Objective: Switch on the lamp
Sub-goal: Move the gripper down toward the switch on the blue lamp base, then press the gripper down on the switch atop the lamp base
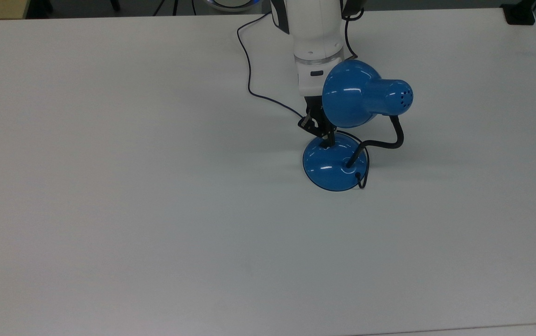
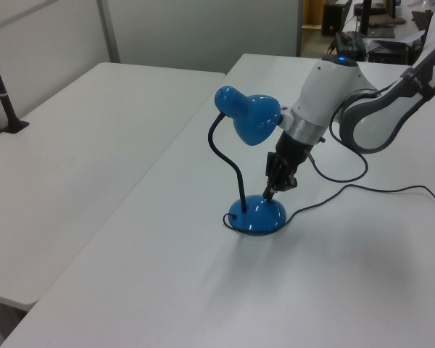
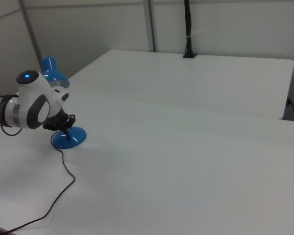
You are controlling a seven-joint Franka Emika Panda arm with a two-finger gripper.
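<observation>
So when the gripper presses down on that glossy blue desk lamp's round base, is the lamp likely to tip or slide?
Tipping looks unlikely: the glossy blue desk lamp sits on a wide domed base, and the gripper bears down on the base itself. Sliding seems possible, since the white table looks smooth. The dome shade may wobble on its thin bendy neck.

Top view looks down; side views obliquely share the lamp (image 1: pixel 342 140).
</observation>
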